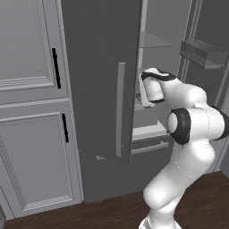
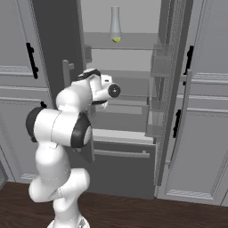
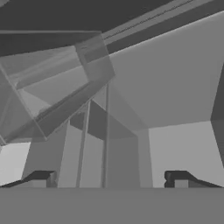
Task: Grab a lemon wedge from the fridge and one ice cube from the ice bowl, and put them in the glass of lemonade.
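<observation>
One fridge, both doors swung open, one clear flask on the shelf at 12 o'clock, one gripper inside, jaws wide, empty.

this is a home kitchen, rendered rather than filmed. a tall dark grey fridge stands with both doors swung open, showing pale grey shelves, clear door bins and a bottom drawer with a light bar handle. a long light grey vertical handle runs down the open left door. on the upper shelf sits a tall clear narrow-necked flask with something yellow at its foot. light grey panelled cabinets with short black handles flank the fridge on both sides, floor to ceiling. below everything lies a dark brown wooden plank floor.
</observation>
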### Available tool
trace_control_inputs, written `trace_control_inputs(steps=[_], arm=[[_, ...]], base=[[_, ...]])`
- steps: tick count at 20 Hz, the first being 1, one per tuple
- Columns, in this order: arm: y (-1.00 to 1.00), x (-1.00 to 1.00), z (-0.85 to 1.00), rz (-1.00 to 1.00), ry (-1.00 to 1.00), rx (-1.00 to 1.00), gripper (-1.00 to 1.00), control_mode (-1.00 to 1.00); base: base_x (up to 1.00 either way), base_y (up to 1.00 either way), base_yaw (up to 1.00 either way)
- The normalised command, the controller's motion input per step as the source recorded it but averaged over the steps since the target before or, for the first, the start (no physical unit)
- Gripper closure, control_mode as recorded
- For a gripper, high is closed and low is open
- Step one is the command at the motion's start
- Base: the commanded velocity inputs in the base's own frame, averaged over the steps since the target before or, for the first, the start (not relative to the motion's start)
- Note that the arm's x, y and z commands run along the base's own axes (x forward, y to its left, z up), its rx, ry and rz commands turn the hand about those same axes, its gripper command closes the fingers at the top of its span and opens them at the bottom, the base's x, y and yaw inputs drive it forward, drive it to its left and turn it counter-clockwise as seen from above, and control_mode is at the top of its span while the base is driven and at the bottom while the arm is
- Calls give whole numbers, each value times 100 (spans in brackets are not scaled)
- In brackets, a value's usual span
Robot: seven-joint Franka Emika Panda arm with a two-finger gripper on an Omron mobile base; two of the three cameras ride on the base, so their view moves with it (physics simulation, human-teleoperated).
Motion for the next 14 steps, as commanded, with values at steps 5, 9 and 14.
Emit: trace_control_inputs(steps=[5, 9, 14], arm=[[-15, 89, -31, 3, 0, 9, -100, -100], [20, 78, -10, 22, 3, 1, -100, -100], [63, 2, 0, 53, 15, 0, -100, -100]], base=[[0, 0, 0], [0, 0, 0], [0, 0, 0]])
